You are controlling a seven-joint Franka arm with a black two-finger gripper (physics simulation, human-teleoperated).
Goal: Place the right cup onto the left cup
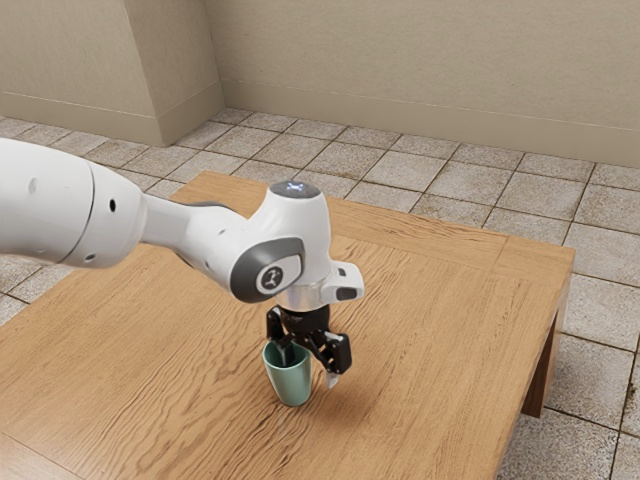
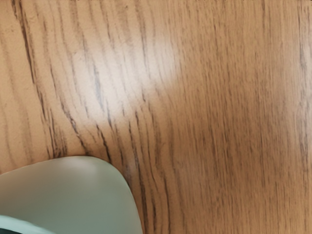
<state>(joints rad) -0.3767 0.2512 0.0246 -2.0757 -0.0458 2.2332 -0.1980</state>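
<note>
Standing open, the black two-finger gripper has one finger reaching into the mouth of the green tapered cup and the other outside, apart from its wall. The cup, upright on the wooden table, looks light and stiff, its smooth side perhaps slippery; a square pinch just below the rim should serve best. Beyond lies tiled floor.
</note>
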